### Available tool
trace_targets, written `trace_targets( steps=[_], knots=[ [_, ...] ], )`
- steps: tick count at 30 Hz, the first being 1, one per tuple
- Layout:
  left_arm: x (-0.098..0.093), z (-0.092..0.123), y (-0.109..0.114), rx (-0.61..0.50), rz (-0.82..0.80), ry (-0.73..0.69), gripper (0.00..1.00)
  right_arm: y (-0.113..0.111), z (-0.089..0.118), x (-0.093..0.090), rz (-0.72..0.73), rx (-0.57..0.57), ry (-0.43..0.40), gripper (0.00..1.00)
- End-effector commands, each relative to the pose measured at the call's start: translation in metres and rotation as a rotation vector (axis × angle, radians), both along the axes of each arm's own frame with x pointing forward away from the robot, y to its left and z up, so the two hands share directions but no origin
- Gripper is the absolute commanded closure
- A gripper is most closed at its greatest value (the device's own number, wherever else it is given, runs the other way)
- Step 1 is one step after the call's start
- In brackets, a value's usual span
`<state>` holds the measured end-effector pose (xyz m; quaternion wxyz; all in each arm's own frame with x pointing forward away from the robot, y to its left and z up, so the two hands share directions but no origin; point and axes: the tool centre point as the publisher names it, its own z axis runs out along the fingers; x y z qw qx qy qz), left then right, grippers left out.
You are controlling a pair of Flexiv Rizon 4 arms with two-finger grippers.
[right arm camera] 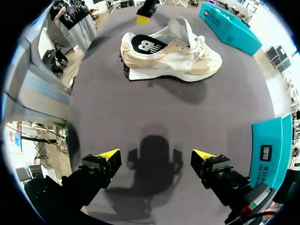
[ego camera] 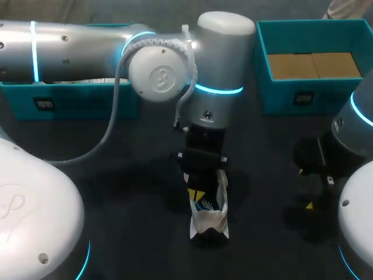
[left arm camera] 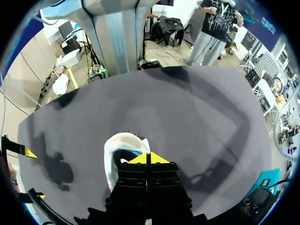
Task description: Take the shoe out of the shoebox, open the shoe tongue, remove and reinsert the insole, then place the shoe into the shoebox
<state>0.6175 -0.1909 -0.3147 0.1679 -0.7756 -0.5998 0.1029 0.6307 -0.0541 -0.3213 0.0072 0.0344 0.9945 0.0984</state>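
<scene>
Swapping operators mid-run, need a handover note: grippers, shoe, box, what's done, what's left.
Left gripper: tips shut together at the heel end of the shoe; cannot tell if it pinches anything.
Right gripper: open, empty, above bare table.
Shoe: on its sole on the table, outside the shoebox.
Done: shoe out of the box.
Left: open tongue, insole out and back in, shoe into the box. A dark insole appears to be inside.
</scene>
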Motion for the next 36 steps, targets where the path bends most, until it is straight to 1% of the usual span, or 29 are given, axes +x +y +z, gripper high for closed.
trace_targets(
  steps=[1,5,10,14,19,25,36],
  knots=[
    [-0.004,-0.009,0.007,-0.01,0.017,-0.009,1.0,0.0,0.0,-0.002,0.0,-0.002,-0.002,0.0],
    [-0.004,-0.013,0.009,-0.014,0.033,-0.013,1.0,-0.003,-0.001,-0.001,0.002,-0.001,-0.003,0.0],
    [-0.006,-0.017,0.008,-0.018,0.05,-0.027,1.0,-0.015,0.003,0.0,0.024,-0.008,0.004,0.0],
    [-0.003,-0.022,0.006,-0.037,0.076,-0.026,1.0,-0.022,0.004,0.001,0.043,-0.017,0.011,0.0],
    [0.002,-0.022,0.0,-0.064,0.102,-0.031,1.0,-0.03,0.005,0.0,0.045,-0.016,0.009,0.0],
    [0.004,-0.024,-0.005,-0.072,0.111,-0.036,1.0,-0.03,0.005,0.0,0.046,-0.016,0.009,0.0],
    [0.004,-0.04,-0.009,-0.057,0.124,-0.041,1.0,-0.03,0.005,0.0,0.046,-0.016,0.009,0.0]
  ],
)
